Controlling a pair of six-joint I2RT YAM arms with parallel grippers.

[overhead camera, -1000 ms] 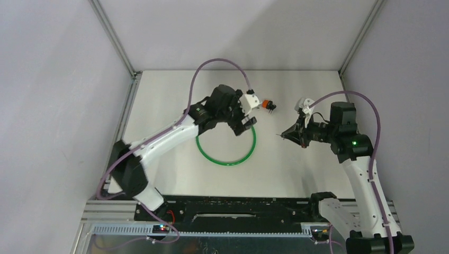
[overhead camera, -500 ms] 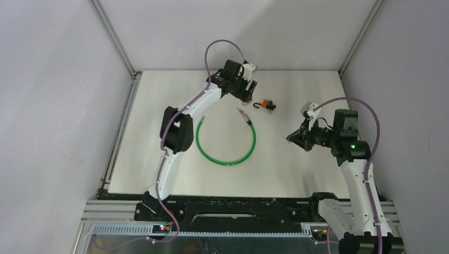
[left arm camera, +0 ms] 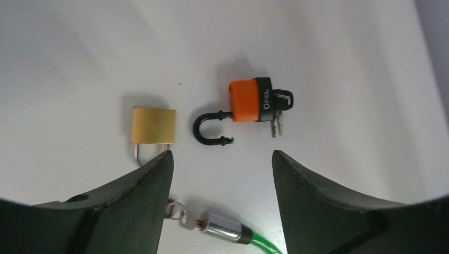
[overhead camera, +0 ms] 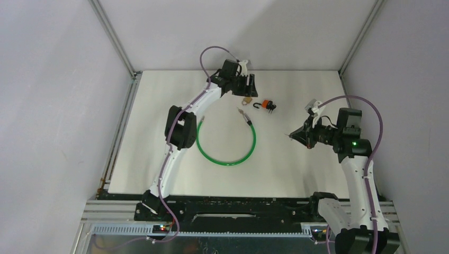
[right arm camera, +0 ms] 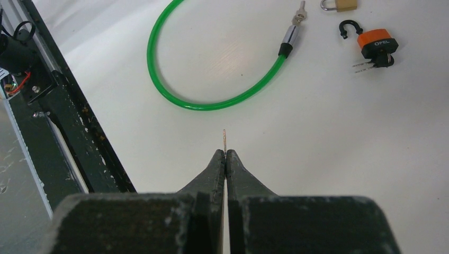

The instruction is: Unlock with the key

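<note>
I see my left pincer (left arm camera: pixel 222 154) spread wide over the brass lock (left arm camera: pixel 153 125) and orange lock (left arm camera: pixel 246 100); my right pincer (right arm camera: pixel 225 153) pinches a thin key (right arm camera: pixel 224 138).

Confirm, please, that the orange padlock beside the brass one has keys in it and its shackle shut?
Not quite: the orange padlock has its shackle open, as the left wrist view shows; it lies beside the brass padlock with keys in it.
</note>
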